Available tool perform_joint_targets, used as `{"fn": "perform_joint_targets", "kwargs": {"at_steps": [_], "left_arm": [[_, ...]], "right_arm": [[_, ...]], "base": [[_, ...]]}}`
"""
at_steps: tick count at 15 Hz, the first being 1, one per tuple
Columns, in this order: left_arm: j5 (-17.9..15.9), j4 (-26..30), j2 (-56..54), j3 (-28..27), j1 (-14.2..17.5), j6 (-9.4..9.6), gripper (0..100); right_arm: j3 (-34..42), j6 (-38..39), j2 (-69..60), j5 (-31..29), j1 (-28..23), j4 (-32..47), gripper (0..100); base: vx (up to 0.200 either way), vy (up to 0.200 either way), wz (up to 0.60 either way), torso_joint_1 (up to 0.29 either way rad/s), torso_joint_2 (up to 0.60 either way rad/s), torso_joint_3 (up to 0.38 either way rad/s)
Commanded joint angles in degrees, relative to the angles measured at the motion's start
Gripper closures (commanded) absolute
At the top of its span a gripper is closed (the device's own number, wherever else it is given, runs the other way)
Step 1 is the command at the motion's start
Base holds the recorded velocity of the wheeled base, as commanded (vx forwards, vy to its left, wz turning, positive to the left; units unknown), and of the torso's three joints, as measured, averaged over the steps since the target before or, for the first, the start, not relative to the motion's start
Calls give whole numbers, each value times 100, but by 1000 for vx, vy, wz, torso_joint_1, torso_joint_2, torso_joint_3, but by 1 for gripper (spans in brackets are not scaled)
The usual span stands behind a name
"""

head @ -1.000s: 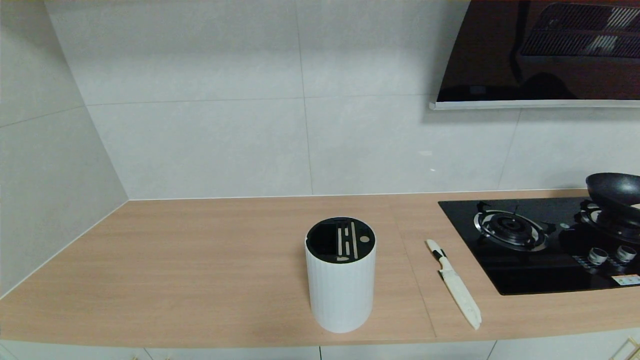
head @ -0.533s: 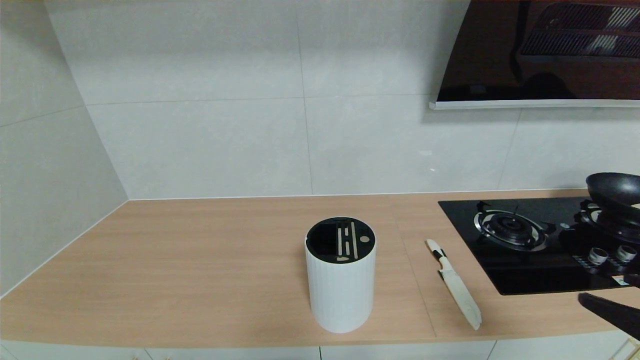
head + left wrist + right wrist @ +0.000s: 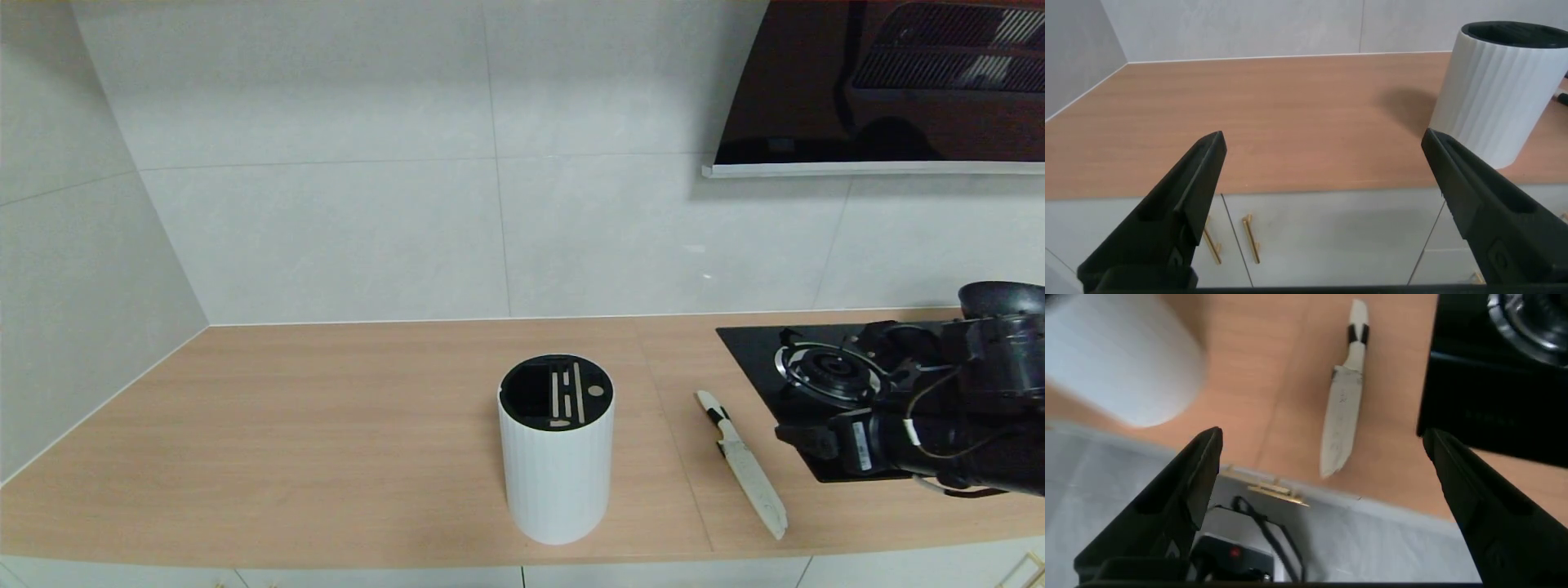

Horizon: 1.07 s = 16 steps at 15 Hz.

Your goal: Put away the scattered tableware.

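Note:
A white-bladed knife with a white and black handle lies flat on the wooden counter, right of a white ribbed knife holder whose black top has slots. My right arm hangs over the front left of the stove, just right of the knife. From the right wrist, the knife lies below the open right gripper, between its spread fingers and apart from them, with the holder off to one side. My left gripper is open and empty, low before the counter's front edge, facing the bare counter left of the holder.
A black gas stove takes up the counter's right end, with a dark pan on its far burner. A range hood hangs above. Tiled walls close the back and left. Cabinet doors with gold handles are under the counter.
My right arm has come into the head view from the lower right and now hangs over the stove's front, close to the knife. Knife and holder have not moved.

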Motion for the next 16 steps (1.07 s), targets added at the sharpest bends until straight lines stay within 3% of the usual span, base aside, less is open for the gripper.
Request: {"fn": "perform_joint_targets", "kwargs": {"at_steps": [1, 6, 10, 14, 16], "left_arm": [[1, 0, 1, -4, 0, 0, 0], [1, 0, 1, 5, 0, -9, 0], [1, 0, 1, -4, 0, -9, 0], [1, 0, 1, 5, 0, -9, 0], [1, 0, 1, 5, 0, -9, 0]], "right_arm": [[-215, -6, 1620, -56, 118, -665, 0], [-329, 11, 3018, -636, 373, -1887, 0], [-602, 222, 3598, -865, 364, -2221, 0], [-760, 284, 4204, -1093, 311, -3091, 0], [-989, 451, 4345, -1207, 311, -3091, 0]], "base": [[0, 0, 0, 0, 0, 0], [0, 0, 0, 0, 0, 0], [0, 0, 0, 0, 0, 0], [0, 0, 0, 0, 0, 0], [0, 0, 0, 0, 0, 0]]}}
